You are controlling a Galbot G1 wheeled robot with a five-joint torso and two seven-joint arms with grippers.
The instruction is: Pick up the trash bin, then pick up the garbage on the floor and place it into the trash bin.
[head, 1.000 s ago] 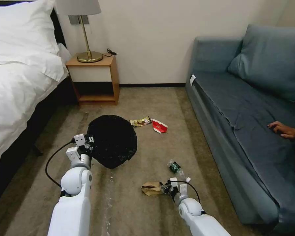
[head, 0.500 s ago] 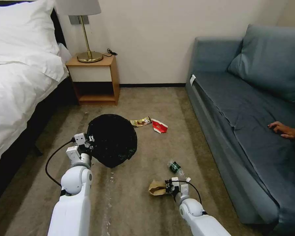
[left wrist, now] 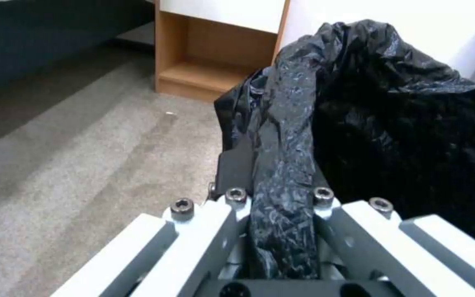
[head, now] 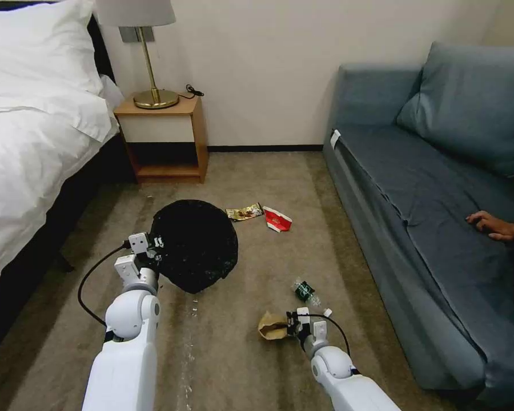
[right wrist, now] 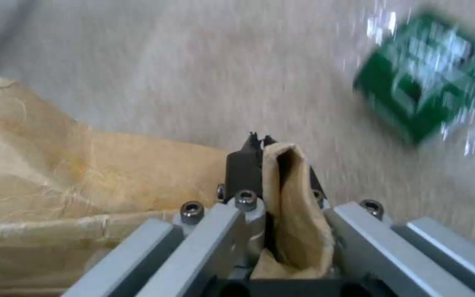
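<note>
Trash bin (head: 195, 245) rim in left gripper (left wrist: 278, 181) jaws, paper bag (right wrist: 83, 181) fold in right gripper (right wrist: 273, 165) jaws.

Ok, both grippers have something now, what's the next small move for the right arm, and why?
Probably swing the right gripper left toward the trash bin. It is shut on an edge of the brown paper bag, and the left gripper is clamped on the bin's black liner, so the bin's mouth is open and waiting.

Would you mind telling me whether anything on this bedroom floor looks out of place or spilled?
Yes: litter lies on the carpet, a gold wrapper, a red-and-white carton and a green-labelled bottle. The right gripper pinches a crumpled brown paper bag; the left gripper grips the trash bin.
</note>
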